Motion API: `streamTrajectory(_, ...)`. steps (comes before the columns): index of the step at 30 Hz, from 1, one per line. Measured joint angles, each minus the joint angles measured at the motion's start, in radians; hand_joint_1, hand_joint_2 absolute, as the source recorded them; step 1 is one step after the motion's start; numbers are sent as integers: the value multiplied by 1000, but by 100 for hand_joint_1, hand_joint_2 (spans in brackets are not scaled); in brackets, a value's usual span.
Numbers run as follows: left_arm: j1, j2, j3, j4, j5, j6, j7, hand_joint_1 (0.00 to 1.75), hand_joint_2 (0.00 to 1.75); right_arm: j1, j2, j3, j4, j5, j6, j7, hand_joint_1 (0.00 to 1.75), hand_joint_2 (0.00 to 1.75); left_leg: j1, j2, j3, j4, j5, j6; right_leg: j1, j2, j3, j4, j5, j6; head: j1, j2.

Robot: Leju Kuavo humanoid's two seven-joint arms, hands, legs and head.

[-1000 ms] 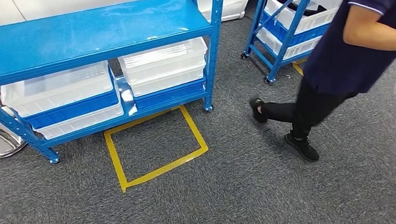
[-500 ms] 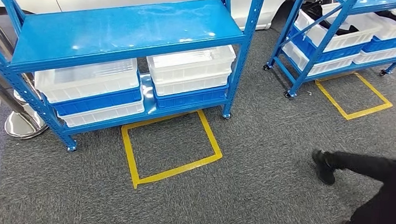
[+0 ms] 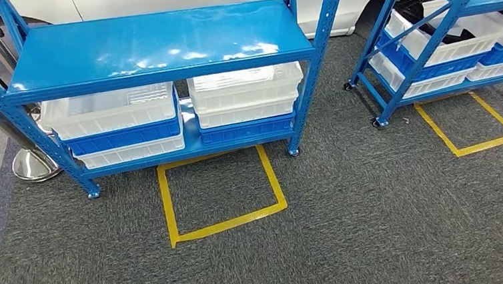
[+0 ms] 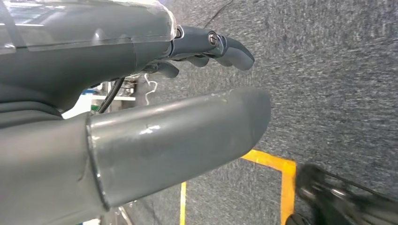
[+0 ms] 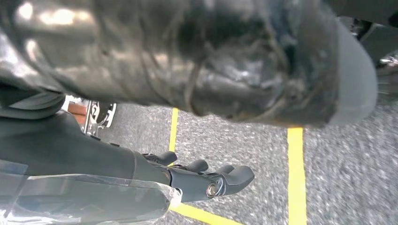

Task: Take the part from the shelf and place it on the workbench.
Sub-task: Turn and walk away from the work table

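Both hands are holding nothing: the left hand [image 4: 187, 89] and the right hand [image 5: 187, 178] are hanging over grey carpet [image 3: 377, 217], fingers loosely extended and apart. Ahead, a blue shelf [image 3: 162, 42] is carrying white bins [image 3: 245, 91] above a yellow tape square [image 3: 222, 190]. Bin contents are too unclear to identify the part.

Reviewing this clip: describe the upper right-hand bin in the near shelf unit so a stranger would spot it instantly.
Start at the big blue shelf unit in the head view. On its lower shelf stand two stacks of bins; take the one nearer the right-hand post. The clear white bin tops that stack, resting above a blue bin.
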Motion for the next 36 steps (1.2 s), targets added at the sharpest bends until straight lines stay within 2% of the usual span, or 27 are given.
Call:
streamTrajectory(2, 4, 0, 0, 0, -1, 0, 1, 0, 0, 3, 0, 0, 0, 2, 0, 0, 0, 0, -1, 2, 21, -114, 99, 10, 0, 1, 32, -2, -27, 5, 0, 0)
streamTrajectory(3, 6, 0, 0, 0, -1, 0, 2, 0, 0, 4, 0, 0, 1, 3, 0, 0, 0, 0, -5, 3, 38, -165, 127, 16, 1, 1, 44, -3, -40, 10, 0, 0)
streamTrajectory(4, 6, 0, 0, 0, -1, 0, 2, 0, 0, 4, 0, 0, 1, 3, 0, 0, 0, 0, -10, 5, 53, -197, 131, 23, 1, 0, 54, -6, -50, 16, 0, 0)
streamTrajectory(6, 3, 0, 0, 0, -2, 1, 4, 0, 0, -1, 1, 0, 2, 4, 1, 0, 0, 0, -17, 7, 76, -220, 104, 38, 2, -1, 73, -8, -55, 31, 0, 0)
streamTrajectory(8, 1, 1, 0, 0, -2, 1, 6, 0, 0, -7, 2, 0, 1, 4, 1, 1, 0, 0, -15, 3, 107, -240, 86, 55, 1, -1, 63, 42, -27, 42, 0, 0)
streamTrajectory(10, 0, 1, 0, 0, -3, 1, 7, 0, 0, -9, 2, 0, 1, 4, 2, 1, 0, 0, -12, 1, 146, -260, 71, 69, 0, 2, -7, 158, -6, 48, 1, 0)
streamTrajectory(11, 0, 1, 0, 0, -3, 1, 8, 0, 0, -9, 2, 0, 1, 4, 2, 1, 0, 0, -12, 1, 163, -267, 61, 73, -1, 3, -53, 218, -16, 49, 1, 0)
streamTrajectory(13, 0, 1, 0, 0, -3, 1, 8, 0, 0, -8, 2, -1, 1, 4, 2, 1, 0, 0, -11, -2, 198, -273, 37, 74, -1, 3, -143, 288, -77, 56, 1, 0)
streamTrajectory(15, 2, 1, 0, 0, -3, 1, 8, 0, 0, -5, 2, -1, 1, 4, 2, 2, 0, 0, -11, -9, 239, -275, 6, 72, -1, 3, -196, 272, -120, 59, 1, 0)
streamTrajectory(16, 3, 1, 0, 0, -3, 1, 9, 0, 0, -2, 2, -1, 1, 4, 3, 2, 0, 0, -10, -12, 260, -275, -12, 70, -1, 2, -208, 234, -105, 58, 1, 0)
streamTrajectory(17, 6, 0, 0, 0, -3, 1, 10, 0, 0, 3, 2, -1, 2, 4, 3, 2, 0, 0, -9, -14, 281, -276, -30, 68, 0, 2, -213, 179, -49, 55, 1, 0)
streamTrajectory(19, 7, -1, 0, 0, -3, 1, 11, 0, 0, 11, 1, -2, 3, 4, 5, 2, 0, 0, -11, -15, 317, -276, -67, 58, 7, 3, -215, 90, 90, 45, 1, 0)
streamTrajectory(20, 6, -1, 0, 0, -3, 1, 12, 0, 0, 12, 1, -3, 4, 4, 6, 2, 0, 0, -12, -15, 333, -281, -79, 51, 9, 4, -212, 68, 134, 38, 1, 0)
streamTrajectory(21, 4, -1, 0, 0, -4, 1, 12, 0, 0, 10, 1, -4, 4, 4, 6, 2, 0, 0, -13, -16, 346, -281, -82, 44, 12, 5, -205, 62, 141, 30, 1, 0)
streamTrajectory(22, 1, -1, 0, 0, -4, 1, 12, 0, 0, 8, 1, -5, 3, 4, 7, 2, 0, 0, -13, -16, 348, -271, -73, 36, 11, 7, -192, 58, 129, 22, 1, 0)
streamTrajectory(23, -2, 0, 0, 0, -4, 1, 12, 0, 0, 7, 2, -5, 3, 4, 7, 2, 0, 0, -12, -14, 337, -237, -51, 31, 10, 7, -175, 49, 121, 15, 1, 0)
streamTrajectory(24, -4, 0, -1, 0, -4, 1, 13, 0, 0, 7, 2, -5, 3, 4, 7, 2, 0, 0, -11, -12, 306, -178, -25, 26, 8, 7, -154, 37, 111, 8, 1, 0)
streamTrajectory(25, -6, 1, -1, 0, -4, 1, 13, 0, 0, 7, 3, -6, 3, 4, 7, 2, 0, 0, -10, -10, 263, -111, -9, 22, 6, 7, -131, 24, 101, 4, 0, 0)
streamTrajectory(26, -6, 1, -1, 0, -4, 1, 13, 0, 0, 8, 3, -6, 3, 4, 6, 2, 0, 0, -7, -7, 215, -49, -12, 18, 5, 6, -107, 12, 89, 1, 0, 0)
streamTrajectory(27, -5, 0, -1, 0, -4, 1, 13, 0, 0, 7, 3, -6, 3, 5, 6, 2, 0, 0, -6, -5, 171, -6, -38, 13, 4, 7, -83, 2, 76, -1, 0, 0)
streamTrajectory(28, -3, 0, -1, 0, -5, 0, 14, 0, 0, 7, 3, -7, 3, 5, 5, 2, 0, 0, -4, -4, 134, 14, -82, 10, 4, 8, -59, -5, 62, -1, 0, 0)
streamTrajectory(30, 1, 0, -1, 0, -6, 0, 14, 0, 0, 8, 3, -7, 3, 6, 4, 2, 0, 0, -1, -3, 81, -5, -161, 5, 4, 12, -7, -16, 30, 1, 0, 0)
streamTrajectory(31, 4, 0, -1, 0, -6, 0, 14, 0, 0, 9, 3, -8, 3, 6, 4, 2, 0, 0, 0, -1, 64, -40, -165, 6, 3, 13, 20, -19, 11, 4, 0, 0)
streamTrajectory(32, 8, 0, -1, 0, -7, 0, 14, 0, 0, 10, 3, -8, 3, 6, 4, 2, 0, 0, 1, 0, 51, -87, -126, 8, 3, 13, 43, -21, -8, 6, 0, 0)
streamTrajectory(34, 16, 0, -1, 0, -7, 0, 14, 0, 0, 12, 4, -9, 5, 7, 4, 2, 0, 0, -3, 3, 34, -174, 36, 19, 4, 14, 82, -18, -48, 15, 0, 0)
streamTrajectory(35, 18, 0, -1, 0, -8, 0, 14, 0, 0, 11, 4, -9, 6, 7, 4, 2, 0, 0, -7, 4, 35, -197, 99, 27, 5, 15, 98, -21, -65, 23, 1, 0)
streamTrajectory(36, 17, 0, -1, 0, -8, 0, 14, 0, 0, 9, 4, -10, 6, 7, 4, 2, 0, 0, -11, 5, 39, -205, 130, 35, 5, 16, 112, -20, -74, 31, 0, 0)
